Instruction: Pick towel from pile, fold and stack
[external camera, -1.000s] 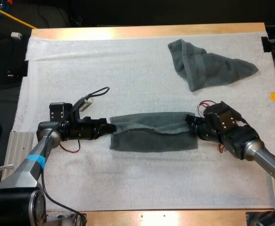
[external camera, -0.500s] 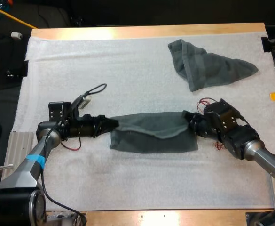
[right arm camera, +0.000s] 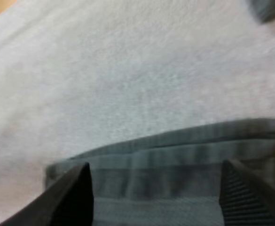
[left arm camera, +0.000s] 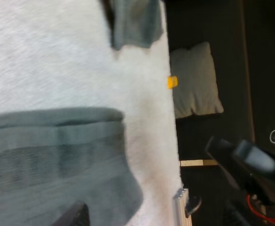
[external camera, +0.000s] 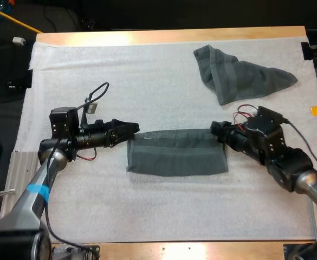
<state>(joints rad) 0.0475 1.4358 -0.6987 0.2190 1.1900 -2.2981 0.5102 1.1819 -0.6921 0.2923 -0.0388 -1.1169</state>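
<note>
At the middle of the white mat (external camera: 147, 81), my left gripper (external camera: 134, 130) and right gripper (external camera: 215, 130) hold their fingers spread wide and empty, just beside the far corners of the flat folded towel (external camera: 175, 158), with the crumpled towel (external camera: 239, 78) well apart at the far right.

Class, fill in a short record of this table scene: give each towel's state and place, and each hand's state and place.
folded towel: flat, at the middle of the white mat
crumpled towel: far right part of the mat
left hand: open, at the folded towel's left end
right hand: open, at the folded towel's right end
</note>
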